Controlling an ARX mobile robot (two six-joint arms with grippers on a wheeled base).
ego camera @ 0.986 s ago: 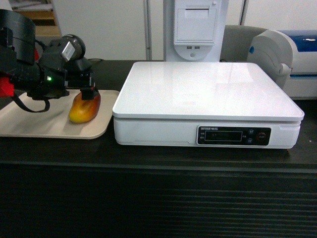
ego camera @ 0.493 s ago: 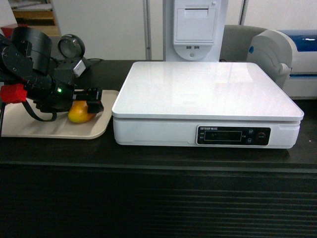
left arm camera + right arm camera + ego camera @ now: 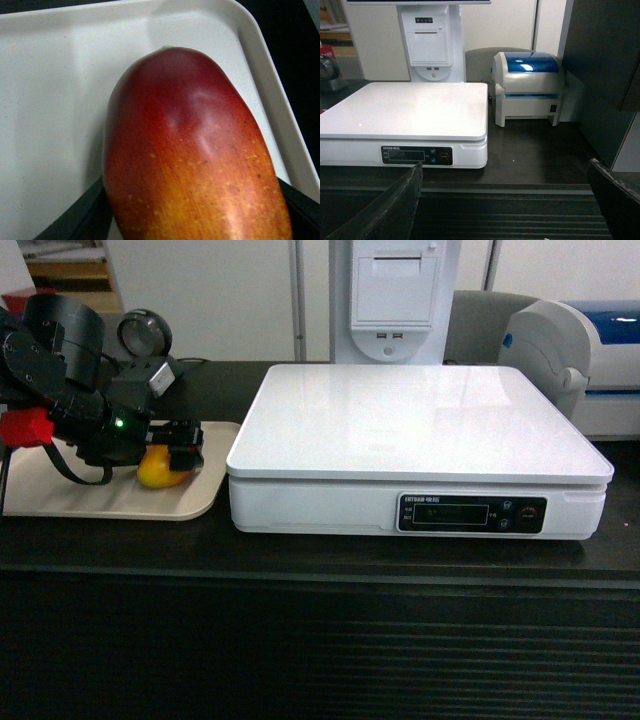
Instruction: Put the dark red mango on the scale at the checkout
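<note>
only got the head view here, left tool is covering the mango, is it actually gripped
Observer: In the left wrist view a dark finger sits against each side of the dark red mango, so the left tool looks shut on it.
Operator: is it off the tray
Observer: Cannot tell; that view shows the beige tray directly under it.
Operator: where's the right tool
Observer: Outside the head view. The right wrist view shows its fingers spread wide, holding nothing, low in front of the checkout.
Operator: scale clear?
Observer: The right wrist view shows nothing on the scale platform.
</note>
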